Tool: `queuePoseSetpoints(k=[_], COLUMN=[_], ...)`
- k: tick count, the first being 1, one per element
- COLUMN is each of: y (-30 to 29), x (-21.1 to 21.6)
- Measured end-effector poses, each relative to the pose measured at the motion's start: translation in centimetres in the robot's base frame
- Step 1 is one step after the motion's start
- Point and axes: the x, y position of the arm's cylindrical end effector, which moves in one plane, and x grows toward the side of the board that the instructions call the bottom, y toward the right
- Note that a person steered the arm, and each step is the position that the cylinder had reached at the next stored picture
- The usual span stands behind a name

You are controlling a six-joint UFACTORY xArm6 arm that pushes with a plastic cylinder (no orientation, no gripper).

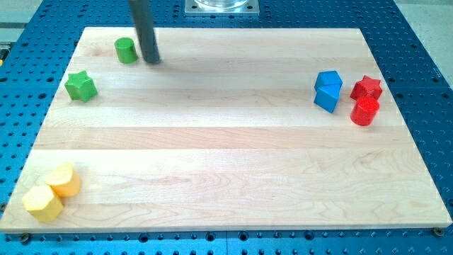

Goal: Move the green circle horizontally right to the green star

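The green circle (126,49) sits near the board's top left corner. The green star (81,86) lies below and to the left of it, near the left edge. My tip (153,60) rests on the board just to the right of the green circle, with a small gap between them. The dark rod rises from the tip to the view's top.
Two blue blocks (328,91) sit together at the right, with a red star (367,88) and a red cylinder (364,111) beside them. Two yellow blocks (51,193) lie at the bottom left corner. The wooden board (226,170) lies on a blue perforated table.
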Motion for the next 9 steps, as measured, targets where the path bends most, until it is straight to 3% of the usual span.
queuePoseSetpoints(k=[1, 3, 4, 6, 7, 9], y=[0.4, -5.8, -6.3, -7.3, -6.3, -6.3], x=[-4.2, -5.3, -0.2, 1.4, -0.3, 4.9])
